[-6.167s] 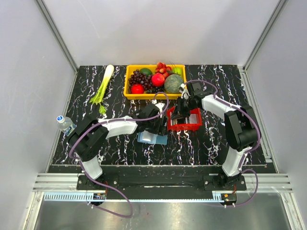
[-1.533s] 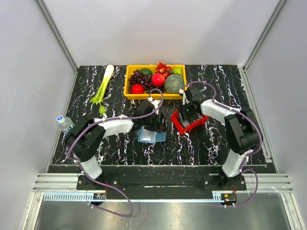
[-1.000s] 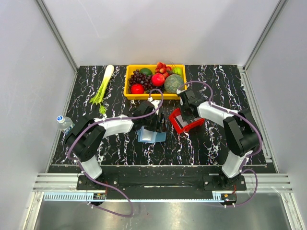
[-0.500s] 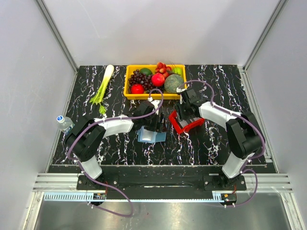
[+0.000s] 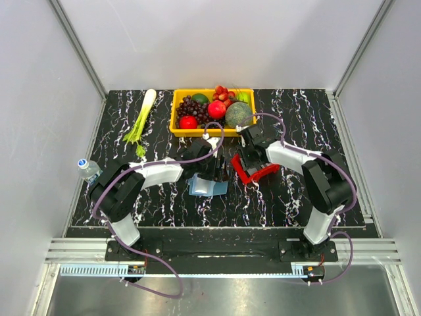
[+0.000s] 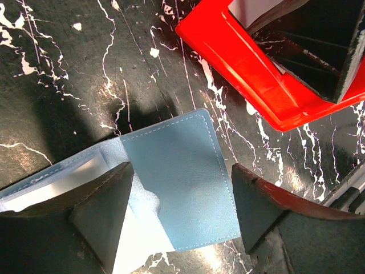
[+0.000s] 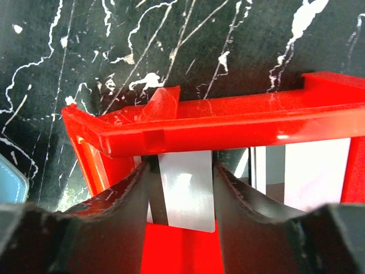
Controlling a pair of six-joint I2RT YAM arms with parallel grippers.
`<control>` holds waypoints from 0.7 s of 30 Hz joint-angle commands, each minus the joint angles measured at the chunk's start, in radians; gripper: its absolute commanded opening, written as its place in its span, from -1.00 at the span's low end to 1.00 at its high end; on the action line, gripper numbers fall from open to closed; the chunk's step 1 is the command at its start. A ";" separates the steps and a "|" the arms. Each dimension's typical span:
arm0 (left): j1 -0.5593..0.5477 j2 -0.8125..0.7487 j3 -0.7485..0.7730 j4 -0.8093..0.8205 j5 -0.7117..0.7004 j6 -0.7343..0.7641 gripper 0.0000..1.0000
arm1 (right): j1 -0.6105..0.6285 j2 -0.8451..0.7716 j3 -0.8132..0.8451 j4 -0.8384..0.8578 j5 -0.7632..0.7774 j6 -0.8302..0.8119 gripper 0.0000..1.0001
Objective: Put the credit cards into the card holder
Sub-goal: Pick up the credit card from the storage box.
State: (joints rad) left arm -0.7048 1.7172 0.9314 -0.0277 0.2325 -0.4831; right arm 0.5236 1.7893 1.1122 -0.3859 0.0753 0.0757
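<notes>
Since six seconds back the red tray [image 7: 228,117] has been swung from square-on to askew, and the right gripper [image 7: 182,171] has come down over its far end; the left arm has kept its post for the last second and more. Across the black marbled table [image 5: 296,118] there is bare room to the right of the tray and toward the near edge. On the far side the yellow basket [image 5: 197,133] of fruit sits close behind the right wrist, so a backward lift looks cramped. The tray's wall stands just ahead of the right fingers [image 7: 122,200], which reach down inside it. Their jaws are parted to either side of an upright grey-white card [image 7: 185,194], with a dark slit showing on one side, so they bracket it without yet pinching. That stance reads as lining up a grasp by the card's long edges. A second card [image 7: 311,171] leans further along the same wall. Close beside the tray's corner, the card holder [image 6: 182,177] lies opened flat on the table. The left gripper [image 6: 181,167] spreads wide above it, one finger over the pocket side, probably to keep it open for the card. Whether that finger actually presses down I cannot tell.
</notes>
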 commanded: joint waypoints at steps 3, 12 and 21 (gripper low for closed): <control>0.007 -0.010 -0.002 0.043 0.018 -0.005 0.48 | 0.015 -0.028 -0.017 0.012 0.119 0.003 -0.26; 0.008 -0.005 0.004 0.040 0.022 -0.003 0.48 | 0.015 -0.099 0.008 -0.010 0.049 -0.010 -0.94; 0.008 -0.004 0.006 0.040 0.022 -0.003 0.48 | 0.015 -0.226 0.009 0.015 -0.119 0.030 -0.98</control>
State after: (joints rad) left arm -0.7021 1.7172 0.9310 -0.0277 0.2333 -0.4831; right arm 0.5350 1.6798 1.1122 -0.3893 0.0628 0.0883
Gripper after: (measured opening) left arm 0.740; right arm 0.114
